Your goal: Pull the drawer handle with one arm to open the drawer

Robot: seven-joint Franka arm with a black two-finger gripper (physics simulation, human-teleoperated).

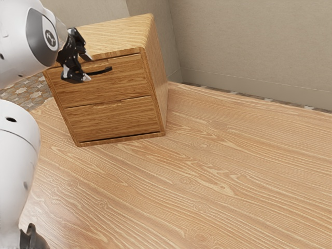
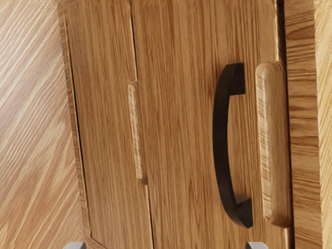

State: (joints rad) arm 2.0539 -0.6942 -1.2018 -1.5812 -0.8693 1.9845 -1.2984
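One light-oak wooden cabinet (image 1: 124,31) stands at the wood-grain tabletop's (image 1: 218,171) far edge. You count two drawer fronts: upper (image 1: 127,80), lower (image 1: 116,116). One black curved bar handle (image 1: 102,70) (image 2: 220,150) on the upper front. Black two-finger end effector (image 1: 82,67) at the handle, fingers spread, gripping nothing.
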